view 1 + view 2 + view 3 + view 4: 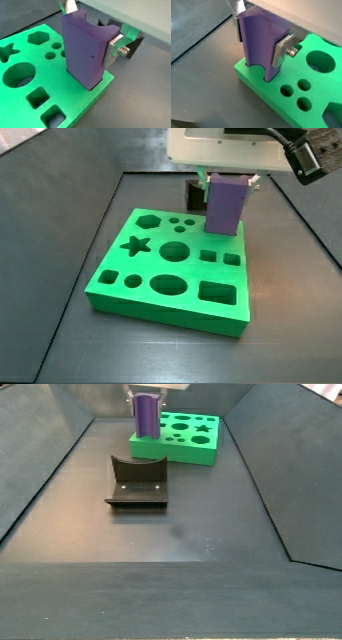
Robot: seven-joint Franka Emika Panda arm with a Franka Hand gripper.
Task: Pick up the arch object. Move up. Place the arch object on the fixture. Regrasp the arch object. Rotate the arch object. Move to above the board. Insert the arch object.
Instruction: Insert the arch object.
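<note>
**Q:** What do you have in hand, and where?

**Me:** My gripper [90, 31], two flat silver plates with dark pads, is clamped on the upper part of the purple elongated rectangular block with the arch notch, the arch object [85, 52]. It stands upright, its lower end in a hole at a corner of the bright green thick square board with shaped holes [27, 97]. In a side view the block [227, 206] rises at the board's [167, 288] far right corner, just before the dark L-shaped fixture [195, 196]; in another side view the fixture [136, 482] sits on the floor beside the board [201, 446].

**Q:** How will it handle?

**Me:** I judge it stiff and light, a smooth-faced solid block, so somewhat slippery; nothing fragile. The plates press on its two opposite sides, high up, which leaves the lower end free to enter the hole. How deep it sits I cannot tell. A tilt could jam it against the hole's edge, so I would keep it plumb.
</note>
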